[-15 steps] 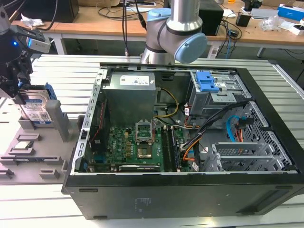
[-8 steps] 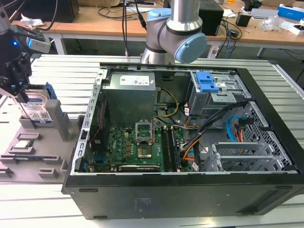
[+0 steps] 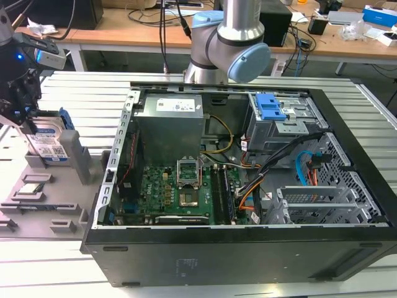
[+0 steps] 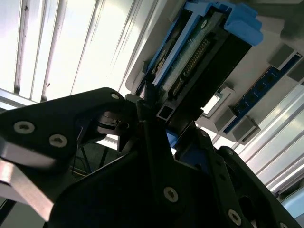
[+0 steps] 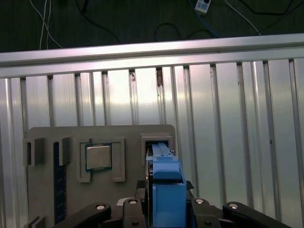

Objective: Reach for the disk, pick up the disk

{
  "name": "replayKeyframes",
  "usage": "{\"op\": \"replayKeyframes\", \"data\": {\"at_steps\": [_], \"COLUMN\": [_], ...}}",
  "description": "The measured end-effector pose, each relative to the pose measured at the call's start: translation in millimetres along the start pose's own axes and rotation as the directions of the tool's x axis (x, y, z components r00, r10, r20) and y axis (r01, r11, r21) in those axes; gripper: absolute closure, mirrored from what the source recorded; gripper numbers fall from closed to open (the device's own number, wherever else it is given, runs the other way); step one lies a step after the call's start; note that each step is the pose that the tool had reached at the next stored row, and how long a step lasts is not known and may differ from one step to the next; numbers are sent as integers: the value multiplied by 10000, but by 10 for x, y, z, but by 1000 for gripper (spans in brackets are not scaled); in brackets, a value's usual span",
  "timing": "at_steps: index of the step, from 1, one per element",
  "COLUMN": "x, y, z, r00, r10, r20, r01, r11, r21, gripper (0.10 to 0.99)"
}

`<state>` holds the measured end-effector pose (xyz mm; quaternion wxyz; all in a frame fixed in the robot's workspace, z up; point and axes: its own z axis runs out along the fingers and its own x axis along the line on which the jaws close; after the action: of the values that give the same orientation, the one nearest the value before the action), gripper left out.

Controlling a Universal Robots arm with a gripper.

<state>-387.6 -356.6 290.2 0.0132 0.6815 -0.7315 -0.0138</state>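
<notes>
The disk, a silver drive with a blue-and-white label and a blue side bracket, stands on edge at the back of a grey fixture plate at the exterior view's left. My gripper comes down on it from above. In the first wrist view the black fingers press against both sides of the disk's blue bracket, with no gap showing. The second wrist view shows the disk's connector end between the black fingers. The gripper is shut on the disk.
An open black computer case lies to the exterior view's right of the plate, with a grey power supply and a blue latch inside. A processor chip sits in a plate recess. Ribbed metal table surrounds everything.
</notes>
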Motion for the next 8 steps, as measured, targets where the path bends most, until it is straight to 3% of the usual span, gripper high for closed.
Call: {"op": "replayKeyframes", "data": {"at_steps": [8], "x": [-1], "y": [-7], "z": [-11], "r00": [10000], "r10": [-2], "r20": [-1], "r01": [2], "r11": [10000], "r21": [-1], "gripper": [718]}}
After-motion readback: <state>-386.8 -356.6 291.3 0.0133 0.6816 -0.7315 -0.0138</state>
